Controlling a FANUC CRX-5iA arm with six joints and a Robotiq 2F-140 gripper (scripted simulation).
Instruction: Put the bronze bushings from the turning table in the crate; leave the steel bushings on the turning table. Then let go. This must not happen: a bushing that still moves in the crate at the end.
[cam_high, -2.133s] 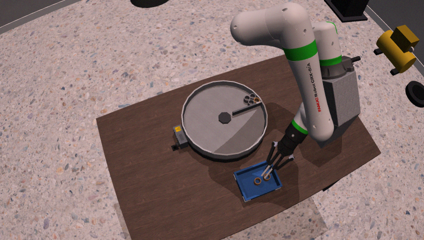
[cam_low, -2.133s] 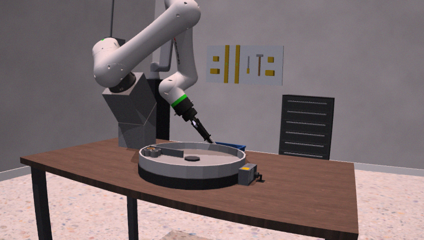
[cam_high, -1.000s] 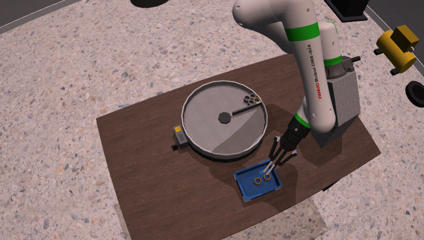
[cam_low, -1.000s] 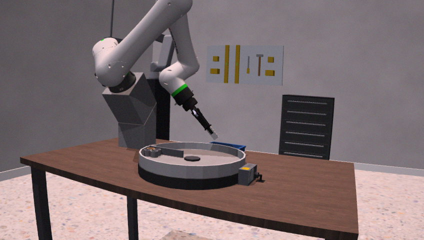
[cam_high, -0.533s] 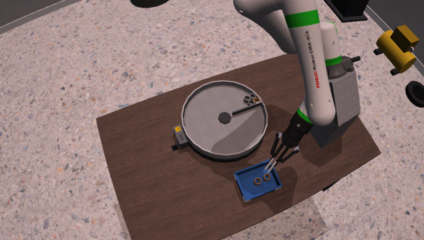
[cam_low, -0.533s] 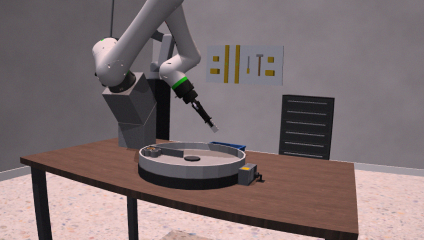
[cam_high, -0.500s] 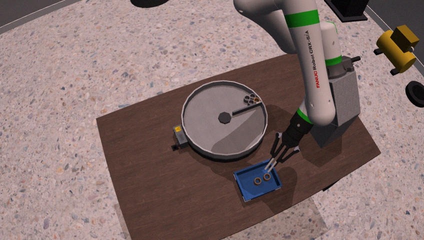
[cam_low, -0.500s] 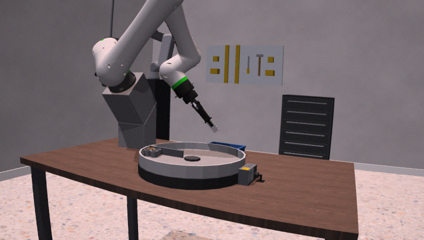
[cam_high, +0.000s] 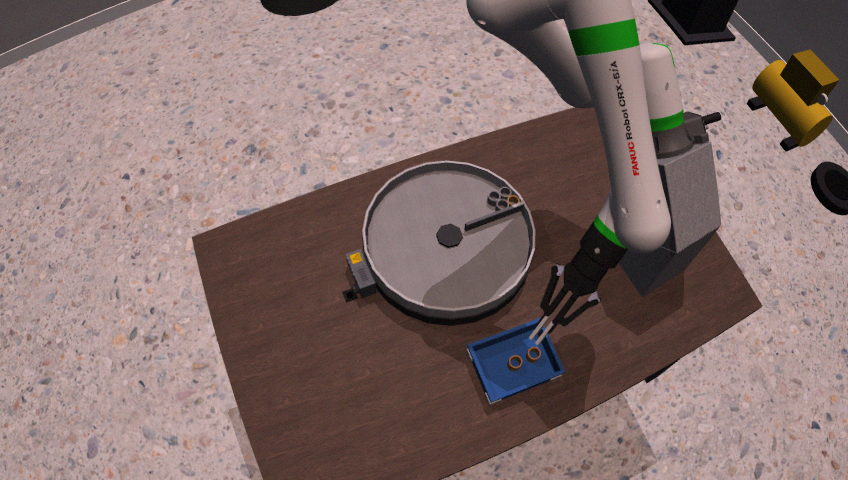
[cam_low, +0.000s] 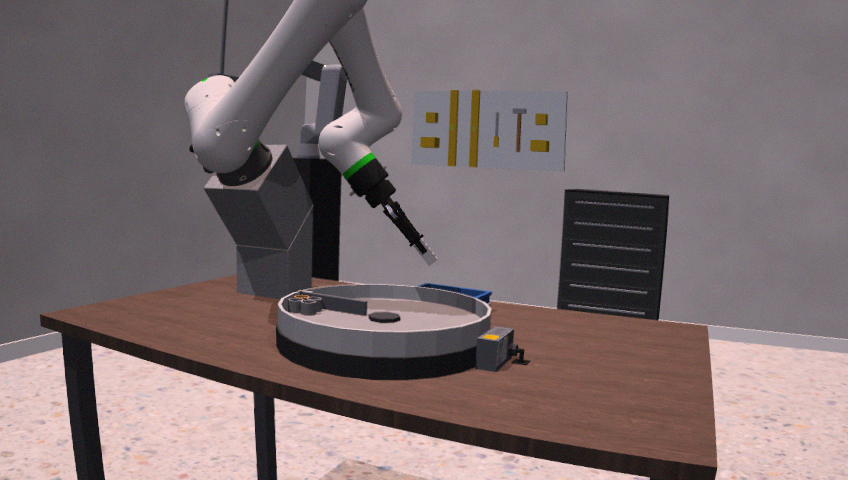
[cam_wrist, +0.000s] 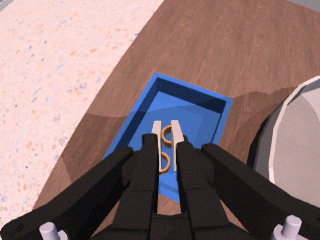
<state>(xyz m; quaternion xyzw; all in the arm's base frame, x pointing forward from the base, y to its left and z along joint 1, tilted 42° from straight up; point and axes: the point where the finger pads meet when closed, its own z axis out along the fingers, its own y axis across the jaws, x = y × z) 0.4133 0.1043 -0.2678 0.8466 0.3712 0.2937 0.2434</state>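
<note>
My gripper (cam_high: 534, 340) (cam_low: 429, 258) (cam_wrist: 166, 132) is open by a narrow gap, empty, above the blue crate (cam_high: 493, 380) (cam_low: 455, 291) (cam_wrist: 175, 102). In the crate, one bronze bushing (cam_high: 515, 368) (cam_wrist: 163, 134) lies near the middle. Another bronze bushing (cam_high: 533, 360) (cam_wrist: 169, 163) lies beside it, partly hidden by a finger in the wrist view. On the turning table (cam_high: 410, 237) (cam_low: 380, 342) (cam_wrist: 297, 140), a bronze bushing (cam_high: 517, 200) (cam_low: 302, 296) is between the outer wall, the bar and a cluster of steel bushings (cam_high: 494, 198) (cam_low: 308, 307).
A dark bar (cam_high: 490, 218) (cam_low: 342, 303) runs from the turning table's rim toward its hub (cam_high: 449, 235) (cam_low: 383, 317). The table's raised rim stands between the crate and the bushing cluster. A grey drive box (cam_high: 360, 273) (cam_low: 495, 350) is fixed at its side.
</note>
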